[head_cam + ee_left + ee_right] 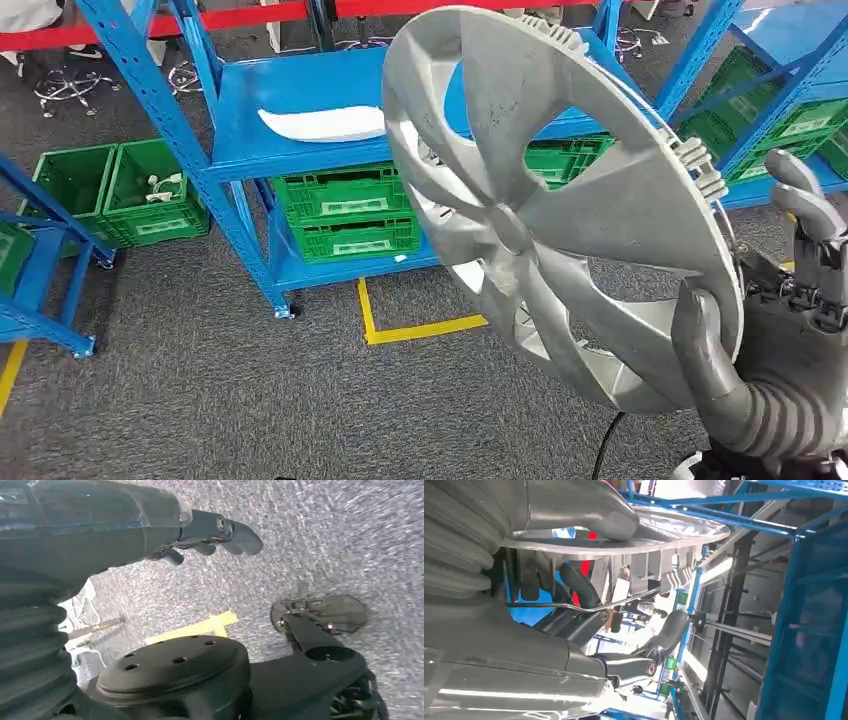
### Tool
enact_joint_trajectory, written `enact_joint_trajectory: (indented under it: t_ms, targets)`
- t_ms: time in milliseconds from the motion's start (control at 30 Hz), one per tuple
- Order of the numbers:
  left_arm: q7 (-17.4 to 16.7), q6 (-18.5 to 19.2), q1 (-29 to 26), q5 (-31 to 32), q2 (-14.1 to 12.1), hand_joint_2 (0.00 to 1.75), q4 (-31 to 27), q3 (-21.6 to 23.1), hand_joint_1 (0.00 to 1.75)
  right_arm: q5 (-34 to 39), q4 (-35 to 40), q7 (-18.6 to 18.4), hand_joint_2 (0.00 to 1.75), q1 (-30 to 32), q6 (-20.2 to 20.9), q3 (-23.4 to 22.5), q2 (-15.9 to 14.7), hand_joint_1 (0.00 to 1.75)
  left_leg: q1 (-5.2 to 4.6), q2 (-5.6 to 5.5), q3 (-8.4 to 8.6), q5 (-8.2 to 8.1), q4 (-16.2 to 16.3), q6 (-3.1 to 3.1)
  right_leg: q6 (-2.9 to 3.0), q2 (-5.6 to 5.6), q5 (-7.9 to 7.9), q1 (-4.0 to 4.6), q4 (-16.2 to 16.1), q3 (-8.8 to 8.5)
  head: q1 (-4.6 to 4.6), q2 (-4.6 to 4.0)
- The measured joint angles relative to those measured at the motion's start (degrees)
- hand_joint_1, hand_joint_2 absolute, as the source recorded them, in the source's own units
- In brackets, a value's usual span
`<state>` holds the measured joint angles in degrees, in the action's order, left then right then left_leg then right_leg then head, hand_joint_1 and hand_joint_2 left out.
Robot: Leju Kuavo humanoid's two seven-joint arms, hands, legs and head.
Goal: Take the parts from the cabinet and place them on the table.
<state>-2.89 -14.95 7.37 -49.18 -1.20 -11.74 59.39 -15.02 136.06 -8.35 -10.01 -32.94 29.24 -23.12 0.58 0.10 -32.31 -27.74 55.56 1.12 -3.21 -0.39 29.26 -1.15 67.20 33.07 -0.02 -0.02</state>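
A large silver wheel cover [540,200] is held up in front of me, tilted, filling the middle and right of the head view. My right hand [760,330] grips its lower right rim, thumb on the face and fingers behind. In the right wrist view the cover's rim [664,535] and clips lie between the thumb and the dark fingers [664,635]. A white curved part [325,122] lies on the blue cabinet's [290,150] upper shelf. My left hand [210,535] hangs over the grey carpet with nothing in it, its fingers slightly curled.
Green crates [350,215] fill the cabinet's lower shelves, and more stand on the floor at the left [120,190] and in the rack at right [780,110]. A blue frame [40,290] stands at the left edge. Yellow tape [415,325] marks the carpet.
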Motion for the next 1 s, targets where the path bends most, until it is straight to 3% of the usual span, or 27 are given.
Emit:
enact_joint_trajectory:
  t_ms: [33, 67, 100, 133, 200, 233, 267, 333, 367, 400, 433, 467, 533, 567, 600, 667, 733, 767, 867, 900, 933, 967, 1000]
  targets:
    - [0.02, 0.00, 0.01, 0.00, 0.02, 1.75, 0.02, 0.00, 0.00, 0.00, 0.00, 0.00, 1.75, -0.02, 0.02, 0.00, 0.00, 1.75, -0.02, 0.03, -0.11, 0.34, 0.03, -0.31, 0.06, 0.01, -0.36, -0.09, -5.95, -3.97, 0.02, 0.00]
    - [0.04, 0.00, 0.02, 0.00, 0.02, 1.75, 0.00, 0.00, 0.00, 0.00, 0.00, 0.00, 1.75, -0.18, 0.02, 0.00, 0.00, 1.75, -0.31, 0.12, -0.41, 0.50, 0.19, -0.59, 0.34, 0.07, 0.34, 0.05, -10.49, -7.16, 0.15, 0.00]
    - [0.07, 0.00, 0.04, 0.00, 0.02, 1.75, 0.00, 0.00, 0.00, -0.04, 0.02, 0.00, 1.75, -0.30, 0.04, -0.02, 0.00, 1.75, -0.31, 0.25, -0.58, 0.90, 0.31, -0.99, 1.00, 0.16, 1.17, 0.14, -12.57, -7.83, 0.00, 0.00]
    - [0.09, 0.00, 0.06, 0.00, 0.02, 1.75, 0.00, 0.00, 0.00, -0.04, 0.02, 0.00, 1.75, -0.33, 0.04, 0.00, 0.00, 1.75, -0.27, 0.41, -0.86, 1.28, 0.37, -1.36, 1.19, 0.17, 1.28, 0.28, -12.63, -7.53, -0.02, 0.00]
    - [0.09, 0.00, 0.00, 0.00, 0.02, 1.75, 0.00, 0.00, 0.00, -0.07, 0.00, 0.00, 1.75, -0.42, 0.04, 0.00, 0.00, 1.75, -0.45, 0.73, -1.48, 1.75, 0.59, -2.03, 2.10, 0.12, 1.62, 0.24, -13.52, -7.25, 0.07, 0.00]
    - [0.09, 0.00, 0.00, 0.00, 0.02, 1.75, 0.00, 0.00, 0.00, -0.04, 0.00, 0.00, 1.75, -0.39, 0.02, 0.00, 0.02, 1.75, -0.24, 0.67, -1.96, 0.88, 1.22, -2.22, 2.79, -0.18, 1.16, 0.01, -13.63, -6.99, -0.04, 0.00]
    - [0.04, -0.02, 0.04, 0.00, 0.02, 1.75, 0.00, 0.00, 0.00, -0.04, 0.00, 0.00, 1.75, -0.36, 0.02, 0.02, 0.02, 1.75, -0.12, 0.38, -3.15, -1.74, 3.86, -2.39, 3.27, -0.04, 0.87, 0.15, -13.61, -6.58, -0.57, 0.00]
    - [-0.15, -0.04, 0.03, -0.02, 0.02, 1.75, 0.00, 0.00, 0.00, 0.00, 0.00, -0.02, 1.75, -0.38, 0.02, 0.02, -0.02, 1.75, -0.07, -0.05, -6.68, -6.87, 12.64, -2.61, 3.74, -0.10, 0.50, 0.51, -13.41, -5.93, -1.09, 0.00]
    - [-0.20, -0.04, 0.03, 0.00, 0.02, 1.75, 0.00, 0.00, 0.00, 0.02, 0.00, -0.02, 1.75, -0.38, 0.00, 0.02, -0.02, 1.75, -0.14, -0.15, -8.38, -8.47, 16.96, -2.65, 3.87, -0.15, 0.38, 0.75, -13.18, -5.53, -1.22, 0.00]
    - [-0.20, -0.04, 0.03, -0.02, 0.02, 1.75, 0.00, -0.02, 0.00, 0.04, 0.00, -0.07, 1.75, -0.37, 0.00, 0.04, -0.02, 1.75, -0.15, -0.17, -8.92, -8.59, 18.86, -2.54, 3.93, -0.20, 0.33, 1.02, -12.88, -5.20, -1.33, 0.00]
    - [-0.22, -0.04, 0.04, -0.02, 0.02, 1.75, 0.00, 0.00, 0.00, 0.04, 0.00, -0.13, 1.75, -0.37, 0.00, 0.07, 0.00, 1.75, -0.18, -0.15, -7.97, -7.26, 17.91, -2.24, 3.96, -0.21, 0.35, 1.33, -12.60, -4.98, -1.44, 0.00]
    - [-0.26, -0.04, 0.04, 0.00, 0.02, 1.75, 0.00, 0.00, 0.00, 0.04, 0.00, -0.20, 1.75, -0.41, 0.00, 0.07, 0.00, 1.75, -0.32, -0.17, -5.94, -5.05, 14.78, -1.77, 4.04, -0.20, 0.41, 1.69, -12.33, -4.89, -1.51, 0.00]
    - [-0.46, -0.07, -0.04, -0.02, 0.02, 1.75, 0.00, 0.00, 0.00, 0.04, 0.00, -0.22, 1.75, -0.43, 0.00, 0.07, 0.00, 1.75, -0.80, -0.47, -0.74, -0.77, 5.71, -0.30, 4.17, -0.17, 0.58, 2.03, -12.02, -4.89, -1.79, 0.00]
    - [-0.46, -0.07, 0.01, 0.00, -0.11, 1.75, 0.00, 0.00, 0.00, 0.04, 0.00, -0.22, 1.75, -0.40, 0.00, 0.07, 0.00, 1.75, -1.01, -0.61, 0.72, -1.68, 3.70, 0.87, 4.07, -0.20, 0.66, 2.13, -11.90, -4.53, -1.66, 0.00]
    - [-0.46, -0.07, -0.05, 0.00, -0.07, 1.75, 0.00, 0.00, 0.00, 0.09, -0.02, -0.26, 1.75, -0.64, 0.02, 0.07, 0.00, 1.75, -1.29, -0.31, 0.74, -1.18, 2.68, 0.46, 3.83, -0.17, 0.62, 2.11, -11.66, -4.32, -1.42, 0.00]
    - [-0.46, -0.09, -0.04, 0.00, -0.04, 1.75, 0.00, 0.00, 0.00, 0.07, 0.00, -0.28, 1.75, -0.67, 0.00, 0.09, 0.04, 1.75, -1.45, -0.33, 0.65, -1.21, 2.45, 0.51, 3.38, -0.30, 0.43, 1.88, -11.70, -4.19, -2.03, 0.00]
    - [-0.55, -0.11, -0.03, 0.00, 0.00, 1.75, 0.00, 0.00, 0.00, 0.02, 0.02, -0.31, 1.75, -0.81, 0.00, 0.00, -0.07, 1.75, -0.52, -0.29, 1.52, -1.30, 0.23, 0.67, 2.88, -0.14, 1.31, 1.95, -11.19, -3.80, -2.41, 0.00]
    - [-0.55, -0.15, -0.03, -0.02, 0.02, 1.75, 0.00, -0.02, 0.00, 0.00, 0.02, -0.35, 1.75, -0.98, -0.02, 0.00, -0.02, 1.75, -0.50, -0.31, 1.55, -1.07, 0.04, 0.92, 2.44, 0.14, 2.75, 1.90, -9.32, -3.03, -2.03, 0.00]
    - [-0.74, -0.11, -0.10, -0.02, 0.37, 1.75, 0.02, -0.02, 0.00, -0.07, -0.02, -0.46, 1.75, -0.83, -0.07, 0.04, 0.00, 1.75, -0.42, -0.10, 1.45, -1.04, 0.07, 1.01, 1.23, 0.29, 8.47, 0.90, 3.70, 2.94, -1.60, 0.00]
    - [-0.74, -0.13, -0.16, -0.02, 0.44, 1.75, 0.00, -0.02, 0.00, -0.11, -0.02, -0.64, 1.75, -0.83, -0.07, 0.04, 0.00, 1.75, -0.41, -0.02, 1.46, -1.05, 0.10, 1.00, 0.94, 0.28, 8.79, 0.67, 6.05, 4.16, -1.55, 0.00]
    - [-0.77, -0.13, -0.15, -0.02, 0.46, 1.75, 0.02, -0.02, 0.00, -0.26, -0.04, -0.88, 1.75, -0.81, -0.04, 0.07, 0.00, 1.75, -0.36, 0.02, 1.53, -1.07, 0.12, 0.96, 0.74, 0.26, 7.70, 0.45, 5.81, 4.19, -1.44, 0.00]
    - [-0.77, -0.13, -0.12, -0.02, 0.50, 1.75, 0.00, -0.02, 0.00, -0.41, -0.07, -0.98, 1.75, -0.82, -0.04, 0.11, 0.00, 1.75, -0.26, 0.01, 1.56, -1.16, 0.22, 0.82, 0.59, 0.27, 5.29, 0.23, 3.13, 3.15, -1.40, 0.00]
    - [-0.77, -0.13, -0.09, -0.02, 0.57, 1.75, 0.00, -0.02, 0.00, -0.57, -0.07, -1.01, 1.75, -0.85, -0.02, 0.15, -0.02, 1.75, -0.12, -0.05, 1.63, -1.30, 0.41, 0.57, 0.42, 0.26, 2.14, 0.02, -1.65, 1.10, -1.38, 0.00]
